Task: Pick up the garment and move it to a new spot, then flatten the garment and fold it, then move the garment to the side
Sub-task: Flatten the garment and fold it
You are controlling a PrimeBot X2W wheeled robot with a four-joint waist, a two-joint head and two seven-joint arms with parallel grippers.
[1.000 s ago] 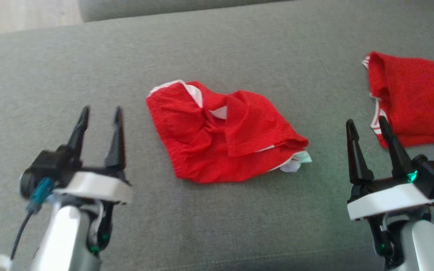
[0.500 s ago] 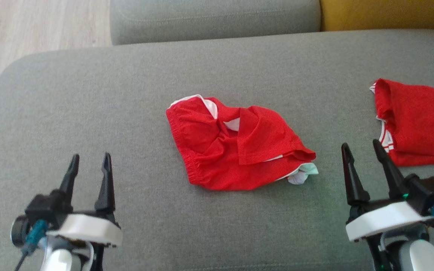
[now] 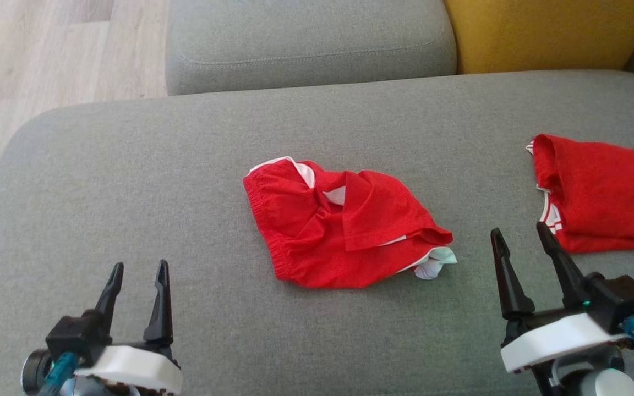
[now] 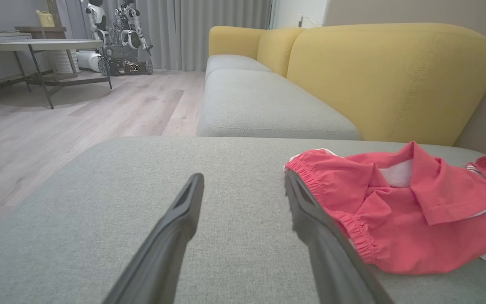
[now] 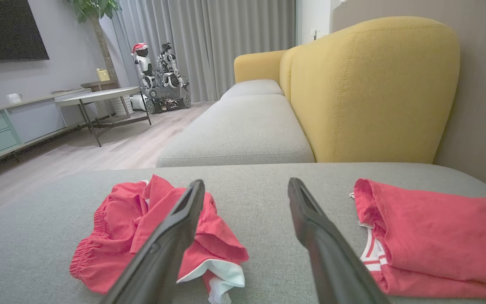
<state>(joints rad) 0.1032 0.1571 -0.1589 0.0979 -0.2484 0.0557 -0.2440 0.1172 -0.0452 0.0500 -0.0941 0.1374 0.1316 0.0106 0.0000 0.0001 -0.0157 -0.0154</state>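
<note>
The left claw (image 3: 140,265) and right claw (image 3: 518,228) stay spread and empty as both arms shift, and the crumpled red garment (image 3: 344,231) lies untouched, pickup still ahead.

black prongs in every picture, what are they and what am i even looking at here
They are the fingers of a two-armed robot's grippers. The top-down picture comes from its head camera: left gripper at lower left, right gripper at lower right. The other two come from a camera on each wrist, looking along that gripper's fingers. On the grey sofa lie a crumpled red garment in the middle and a folded red garment to the right. Both grippers are open and hold nothing.
</note>
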